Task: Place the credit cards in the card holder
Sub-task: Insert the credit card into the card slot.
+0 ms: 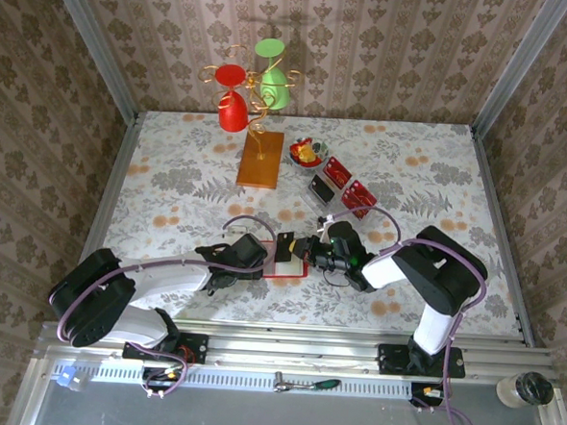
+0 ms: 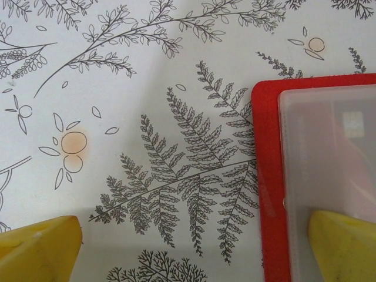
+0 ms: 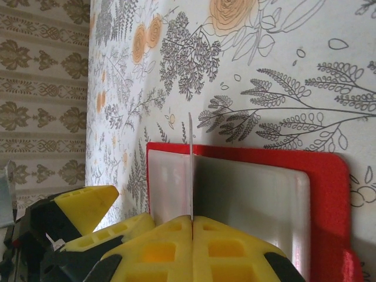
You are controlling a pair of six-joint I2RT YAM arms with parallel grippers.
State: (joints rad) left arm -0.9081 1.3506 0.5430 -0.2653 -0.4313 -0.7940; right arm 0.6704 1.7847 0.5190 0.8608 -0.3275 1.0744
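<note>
Card holder (image 3: 326, 194) open, pale inside, right tool (image 3: 192, 220) pinching card (image 3: 191, 154), left tool (image 2: 191, 247) spread.

Bright, even light, soft shadows; wrist views' near edges seem blurred.

The flower-printed white table (image 1: 160, 181) under my arms carries the open red card holder (image 2: 267, 188), an orange wooden stand base (image 1: 260, 159) and a clear plastic tray (image 1: 330, 206)
</note>
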